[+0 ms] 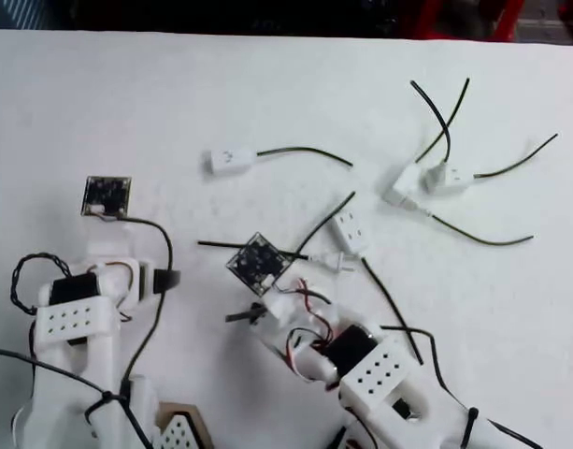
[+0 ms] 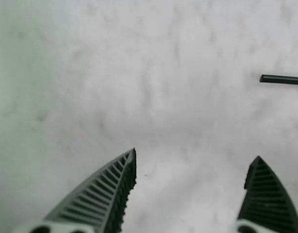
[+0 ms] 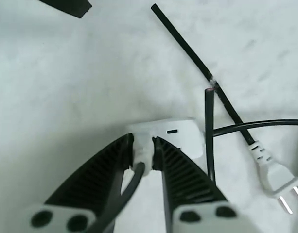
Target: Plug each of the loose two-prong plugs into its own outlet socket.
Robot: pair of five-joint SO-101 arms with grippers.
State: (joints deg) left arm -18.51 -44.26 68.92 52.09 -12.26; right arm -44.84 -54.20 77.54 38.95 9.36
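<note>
The right gripper [image 3: 143,141] is clamped on a white plug [image 3: 142,158] lying along its fingers, the socket block [image 3: 183,138] touching it straight ahead — the left gripper [image 2: 195,155], spread wide over bare table [image 2: 139,73], sits farther off.

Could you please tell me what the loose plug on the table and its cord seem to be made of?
Loose plug: white body, probably moulded plastic, matt, ribbed where the cord enters. Prongs: likely bare metal, with a silvery glint. Cord: black sheath, smooth, slightly glossy; rubber or soft plastic, I cannot tell which.
</note>
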